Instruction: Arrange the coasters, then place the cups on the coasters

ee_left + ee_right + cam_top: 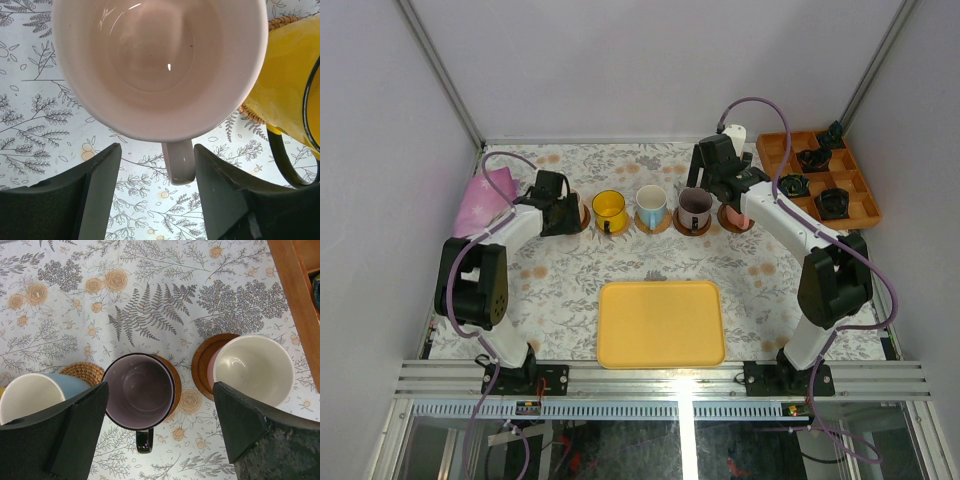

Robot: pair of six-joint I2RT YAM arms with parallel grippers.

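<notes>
Five cups stand in a row at the back, each on a coaster. The cream-pink cup (578, 211) (160, 65) is at the far left on a dark coaster (583, 224). My left gripper (566, 208) (156, 152) is open, its fingers on either side of the cup's handle (179, 161) without pinching it. To its right stand the yellow cup (610, 210) (290, 80), the light blue cup (652, 205) (30, 397), the purple-grey cup (695, 207) (140, 390) and the pink cup (735, 216) (252, 367). My right gripper (722, 193) (159, 407) hangs open above the purple-grey cup.
A flat yellow tray (660, 322) lies at the front centre. An orange compartment box (820, 175) (295, 300) with black objects sits at the back right, close to the pink cup. A pink cloth (485, 195) lies at the far left.
</notes>
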